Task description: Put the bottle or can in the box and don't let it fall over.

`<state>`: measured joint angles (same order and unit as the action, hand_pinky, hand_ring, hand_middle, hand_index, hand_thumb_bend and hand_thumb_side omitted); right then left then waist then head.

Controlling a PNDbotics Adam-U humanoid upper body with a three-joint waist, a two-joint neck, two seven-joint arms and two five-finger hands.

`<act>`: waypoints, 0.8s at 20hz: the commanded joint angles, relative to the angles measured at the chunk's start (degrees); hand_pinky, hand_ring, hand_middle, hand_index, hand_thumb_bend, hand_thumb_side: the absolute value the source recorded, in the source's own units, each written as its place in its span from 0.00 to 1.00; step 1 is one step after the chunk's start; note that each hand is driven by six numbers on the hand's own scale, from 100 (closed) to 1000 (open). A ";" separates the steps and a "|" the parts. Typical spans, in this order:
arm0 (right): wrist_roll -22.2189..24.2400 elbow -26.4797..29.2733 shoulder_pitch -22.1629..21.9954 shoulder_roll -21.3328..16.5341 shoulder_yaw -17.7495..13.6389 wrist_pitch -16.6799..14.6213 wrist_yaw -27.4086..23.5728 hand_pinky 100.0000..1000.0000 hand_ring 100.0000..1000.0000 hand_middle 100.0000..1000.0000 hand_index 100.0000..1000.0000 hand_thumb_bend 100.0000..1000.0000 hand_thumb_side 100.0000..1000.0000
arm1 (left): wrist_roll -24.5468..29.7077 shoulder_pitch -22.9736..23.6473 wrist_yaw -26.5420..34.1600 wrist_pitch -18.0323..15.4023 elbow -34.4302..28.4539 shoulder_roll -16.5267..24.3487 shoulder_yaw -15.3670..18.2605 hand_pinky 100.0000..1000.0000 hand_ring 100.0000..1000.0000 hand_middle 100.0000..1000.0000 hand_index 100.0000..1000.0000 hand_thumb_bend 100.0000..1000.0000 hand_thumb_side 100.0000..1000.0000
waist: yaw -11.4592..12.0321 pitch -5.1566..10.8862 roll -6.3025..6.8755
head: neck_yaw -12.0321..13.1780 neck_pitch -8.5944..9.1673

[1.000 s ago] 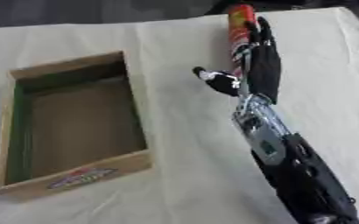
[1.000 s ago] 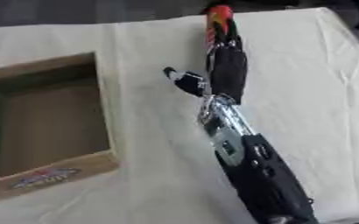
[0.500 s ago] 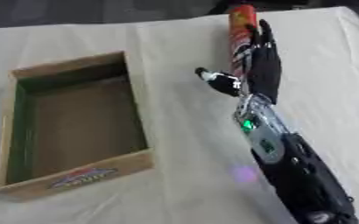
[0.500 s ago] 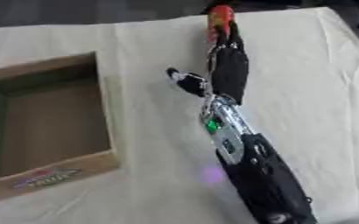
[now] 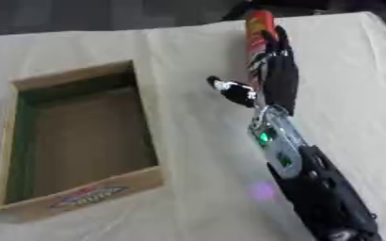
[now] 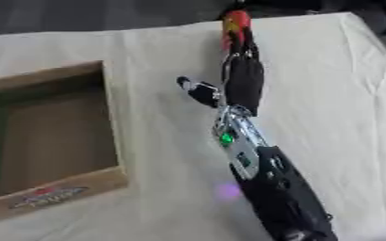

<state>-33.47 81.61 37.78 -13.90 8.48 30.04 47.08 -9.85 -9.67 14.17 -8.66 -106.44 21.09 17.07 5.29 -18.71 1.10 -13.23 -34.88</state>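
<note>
- Cream cloth (image 5: pixel 180 52) covers the table from edge to edge, with a dark floor showing beyond its far edge.
- On my left I see the box (image 5: pixel 81 188), an open cardboard tray with a brown floor, green along its inner left wall and a printed label on its near wall. It holds nothing that I can see.
- Well apart from it, near the far edge of the table, the can (image 5: pixel 258 28) stands upright: a tall, slim red one with an orange band near the top.
- My right arm (image 5: pixel 311 179) reaches up from the lower right corner, black with a silver wrist section carrying a small green light.
- My right hand (image 5: pixel 280 77) lies against the can's right side, its fingers straight and running up along the can.
- The thumb (image 5: pixel 233 90) sticks out to the left, away from the can, so nothing is wrapped round it; I read the hand as released and merely touching or just beside the can.
- A faint purple spot shows on the cloth beside the forearm.
- My left hand shows in neither view.
</note>
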 commanded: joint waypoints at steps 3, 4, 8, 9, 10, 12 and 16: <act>-13.36 -0.95 1.42 -1.02 -0.62 12.18 -0.76 0.66 0.88 0.95 0.87 0.87 0.27 | 0.21 -0.60 0.10 -0.12 -0.70 0.93 0.14 0.87 0.82 0.77 0.61 1.00 0.27 | 0.10 0.56 0.36 | -0.02 0.80; -13.55 -1.10 1.48 -1.11 -0.70 12.13 -0.89 0.66 0.88 0.95 0.87 0.87 0.27 | 0.22 -0.61 0.11 -0.14 -0.70 0.90 0.15 0.87 0.82 0.77 0.61 1.00 0.26 | 0.12 0.49 0.39 | -0.03 0.77; -14.21 -1.65 1.74 -1.41 -0.92 11.99 -1.25 0.66 0.89 0.95 0.87 0.87 0.27 | 0.27 -0.62 0.12 -0.20 -0.67 0.79 0.17 0.87 0.82 0.77 0.61 1.00 0.26 | 0.15 0.27 0.56 | 0.00 0.94; -14.35 -1.77 1.78 -1.47 -0.99 11.99 -1.30 0.66 0.89 0.95 0.87 0.87 0.27 | 0.28 -0.63 0.13 -0.22 -0.66 0.77 0.18 0.87 0.82 0.77 0.61 1.00 0.26 | 0.16 0.23 0.59 | 0.01 0.99; -14.47 -1.86 1.80 -1.51 -1.05 11.99 -1.35 0.66 0.89 0.95 0.87 0.87 0.27 | 0.28 -0.63 0.14 -0.23 -0.66 0.76 0.19 0.87 0.82 0.77 0.61 1.00 0.26 | 0.15 0.19 0.62 | 0.03 1.04; -14.81 -1.93 1.82 -1.60 -1.26 12.07 -1.35 0.66 0.89 0.95 0.88 0.88 0.26 | 0.29 -0.63 0.14 -0.25 -0.64 0.72 0.20 0.87 0.82 0.77 0.61 1.00 0.26 | 0.15 0.10 0.67 | 0.06 1.12; -15.78 -1.85 1.89 -1.75 -1.79 12.62 -0.84 0.66 0.89 0.95 0.88 0.89 0.24 | 0.37 -0.62 0.15 -0.28 -0.59 0.66 0.21 0.87 0.82 0.77 0.61 1.00 0.26 | 0.14 -0.10 0.76 | 0.13 1.21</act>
<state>-34.87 79.61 38.82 -14.88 7.04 28.65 46.18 -9.68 -9.70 14.31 -8.81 -106.32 20.98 17.07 5.30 -19.57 1.67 -13.21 -34.54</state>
